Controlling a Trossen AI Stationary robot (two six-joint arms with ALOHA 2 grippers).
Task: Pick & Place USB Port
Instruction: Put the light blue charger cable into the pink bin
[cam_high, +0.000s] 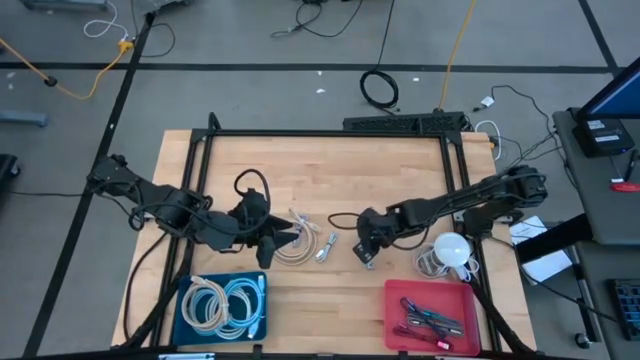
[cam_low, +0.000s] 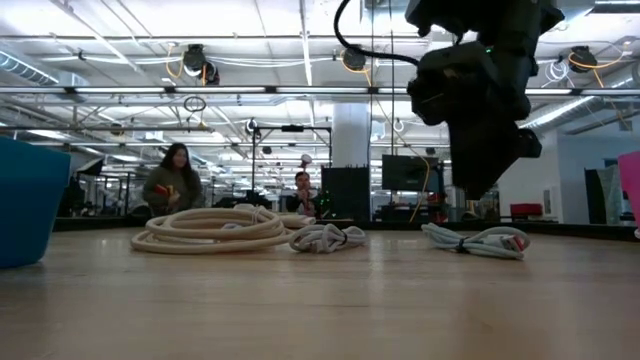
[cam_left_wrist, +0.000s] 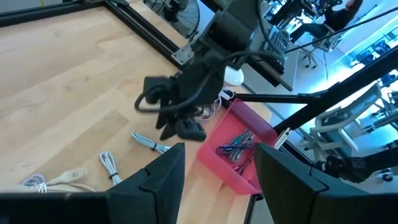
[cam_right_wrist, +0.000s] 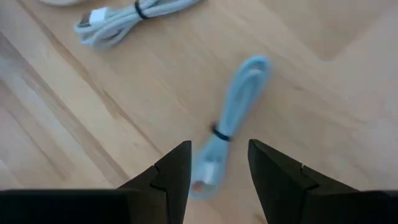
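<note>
Right claw (cam_right_wrist: 217, 171) is hovering directly above a bundled light-blue USB cable (cam_right_wrist: 229, 124) lying flat on the desk (cam_high: 400, 160), fingers spread and empty, one finger to each side of the bundle's tied middle. Judgement: it is lining up for a straight descent so the fingers close across the banded waist, the narrowest and firmest part.

In the high view the right claw (cam_high: 366, 246) is sitting near desk centre, with the red bin (cam_high: 432, 316) close by to its front-right, probably the drop target since it is already holding small cables.

Left claw (cam_high: 285, 238) is waiting beside the coiled rope pile (cam_high: 293, 250), fingers apart, holding nothing. The blue bin (cam_high: 222, 306) is holding thicker coils.
</note>
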